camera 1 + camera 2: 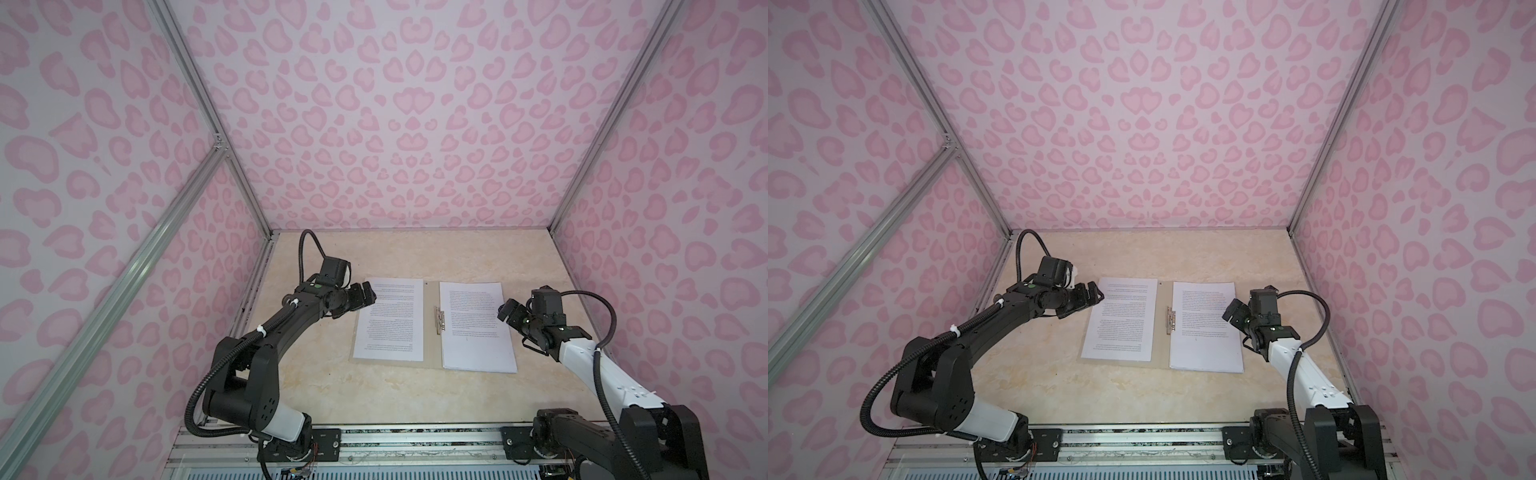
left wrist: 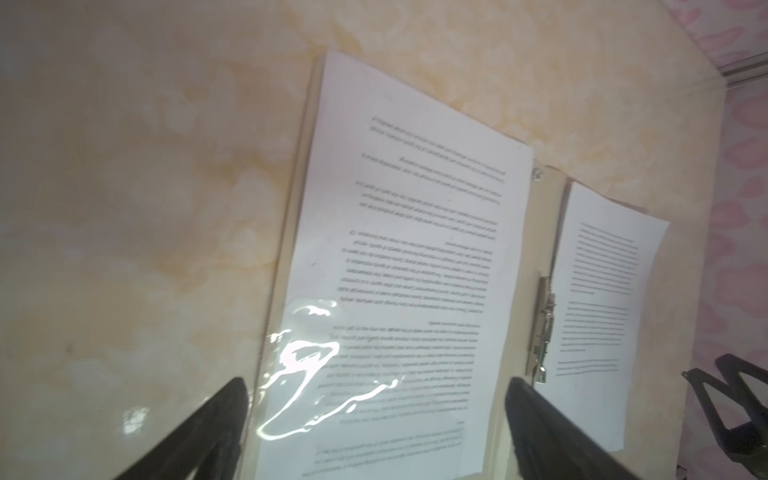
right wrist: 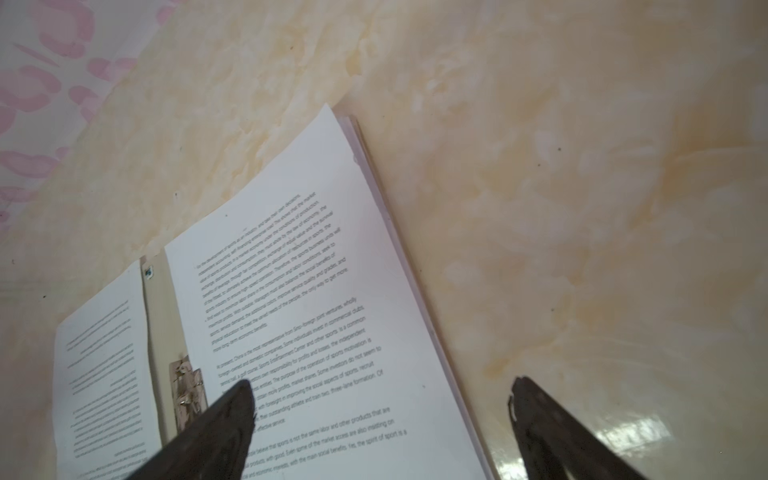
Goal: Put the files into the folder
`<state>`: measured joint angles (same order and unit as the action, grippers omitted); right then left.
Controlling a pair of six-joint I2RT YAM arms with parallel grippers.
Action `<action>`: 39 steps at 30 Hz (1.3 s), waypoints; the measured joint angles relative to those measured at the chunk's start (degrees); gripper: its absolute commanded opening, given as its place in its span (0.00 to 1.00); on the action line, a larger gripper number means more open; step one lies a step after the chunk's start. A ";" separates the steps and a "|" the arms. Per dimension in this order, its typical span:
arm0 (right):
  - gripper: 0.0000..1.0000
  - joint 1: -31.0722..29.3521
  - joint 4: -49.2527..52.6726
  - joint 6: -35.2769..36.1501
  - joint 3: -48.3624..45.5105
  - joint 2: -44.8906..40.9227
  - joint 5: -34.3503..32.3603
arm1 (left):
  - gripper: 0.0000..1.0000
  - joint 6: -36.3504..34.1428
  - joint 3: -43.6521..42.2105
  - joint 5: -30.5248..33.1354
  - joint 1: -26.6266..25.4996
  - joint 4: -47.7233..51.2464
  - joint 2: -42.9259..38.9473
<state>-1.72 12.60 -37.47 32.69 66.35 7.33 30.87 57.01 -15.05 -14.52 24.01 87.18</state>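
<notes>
L gripper [image 1: 368, 293] jaws spread wide, nothing held. R gripper [image 1: 505, 309] the same, wide apart and empty. Nearest: metal mounting rail [image 1: 415, 434] w/ both arm bases, then a bare strip of marbled beige table [image 1: 374, 395]. Mid-table: grey-beige folder [image 1: 431, 336] lies opened flat, metal clip [image 1: 439, 319] on its spine. The files [image 1: 1204, 328] are split in 2. A single printed sheet [image 1: 390, 320] is on the folder's left half. A thicker stack [image 1: 478, 332] is on the right half and hides the cardboard under it. L gripper sits over the sheet's outer left edge, R gripper over the stack's outer right edge. Neither touches paper. Left wrist view: fingertips [image 2: 224, 411] straddle the sheet, w/ a glare patch near one. Far: more table, then pink leopard-print wall [image 1: 415, 124] w/ aluminium frame posts [image 1: 198, 83].
</notes>
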 measured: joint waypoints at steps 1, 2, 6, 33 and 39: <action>0.97 0.74 -0.85 0.17 -0.42 0.98 0.52 | 0.98 -0.81 -0.70 -0.48 0.96 -0.24 0.81; 0.96 1.29 -1.36 0.39 -0.55 1.95 1.25 | 0.98 -1.25 -1.11 -0.76 1.49 -0.63 1.81; 0.94 2.89 -5.38 0.87 -0.87 6.14 3.82 | 0.98 -2.03 -1.95 -2.03 2.45 -2.80 6.12; 0.92 -1.38 -24.02 -1.49 -1.03 19.12 15.82 | 0.98 10.01 3.26 -24.96 0.94 -20.63 0.46; 0.94 -3.74 -28.30 -5.42 -1.25 20.76 17.77 | 0.98 11.56 6.19 -27.76 -3.39 -19.19 -4.09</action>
<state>-5.45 -15.70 -42.89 31.44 87.11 25.10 42.44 63.20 -42.81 -17.91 4.82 83.09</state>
